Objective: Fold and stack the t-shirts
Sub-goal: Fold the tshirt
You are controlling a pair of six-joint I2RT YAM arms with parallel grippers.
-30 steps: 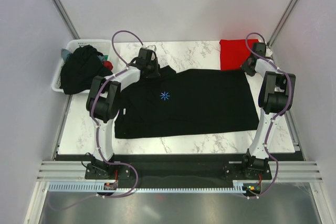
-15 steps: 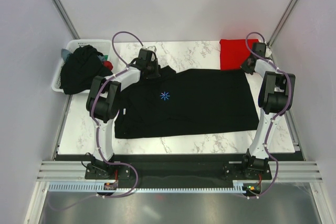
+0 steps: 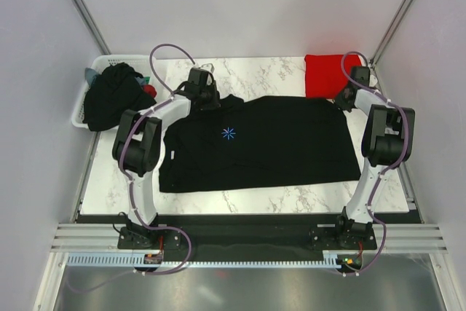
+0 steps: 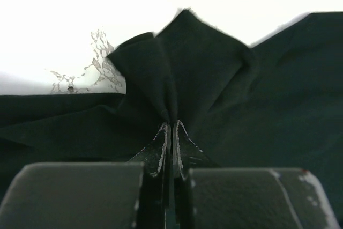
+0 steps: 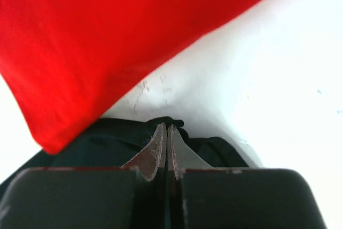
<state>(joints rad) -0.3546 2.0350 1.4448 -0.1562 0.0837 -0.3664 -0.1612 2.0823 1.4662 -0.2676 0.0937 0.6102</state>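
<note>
A black t-shirt [image 3: 269,143] with a light-blue starburst mark [image 3: 228,133] lies spread flat on the marble table. My left gripper [image 3: 206,97] is shut on its far left corner; the wrist view shows the cloth [image 4: 177,73] bunched at the closed fingertips [image 4: 171,127]. My right gripper [image 3: 342,98] is shut on the shirt's far right corner, a small black fold [image 5: 166,123] pinched at the tips [image 5: 166,128]. A folded red t-shirt [image 3: 326,74] lies at the back right, just beyond the right gripper, and fills the top of the right wrist view [image 5: 118,36].
A white slotted basket [image 3: 81,107] at the back left holds a heap of dark shirts [image 3: 113,92]. The table's marble top [image 3: 277,71] shows behind the black shirt and along its front [image 3: 255,198]. Grey walls close in on both sides.
Both arms have shifted slightly: the left elbow has swung outward to the left and the right elbow a little to the right and forward. The grippers stay on the shirt's far corners.
</note>
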